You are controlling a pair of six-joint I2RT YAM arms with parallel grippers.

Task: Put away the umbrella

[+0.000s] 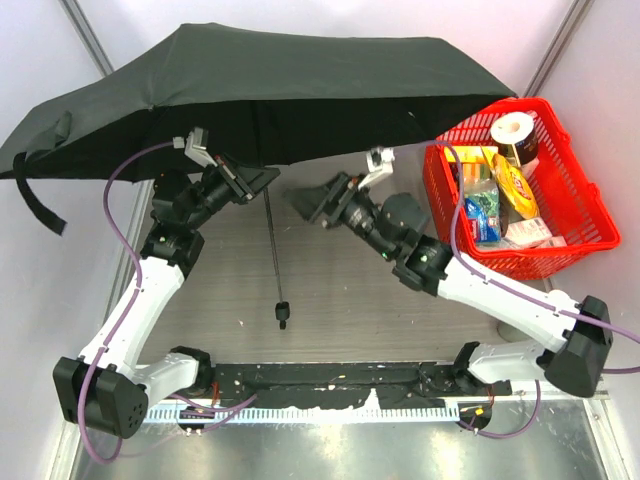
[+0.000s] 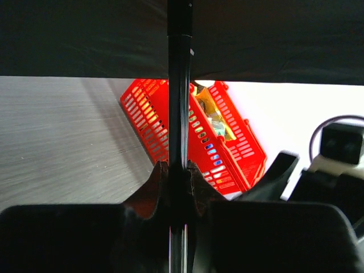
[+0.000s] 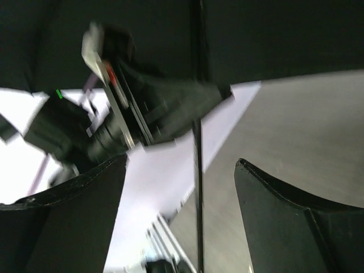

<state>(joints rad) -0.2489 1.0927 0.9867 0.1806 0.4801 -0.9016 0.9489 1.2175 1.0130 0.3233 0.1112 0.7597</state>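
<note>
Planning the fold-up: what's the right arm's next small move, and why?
Probably move the open right gripper up the black fabric umbrella's thin metal shaft for a collapsing grip: the left gripper clamps the shaft, and the umbrella is open.

The umbrella (image 1: 260,90) spreads above the table (image 1: 340,290), basket (image 1: 578,175) at its right.

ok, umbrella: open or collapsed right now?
Open. The umbrella has its canopy spread wide, and the shaft is extended down to the handle.

Robot lab — white enclosure walls (image 1: 610,120)
</note>
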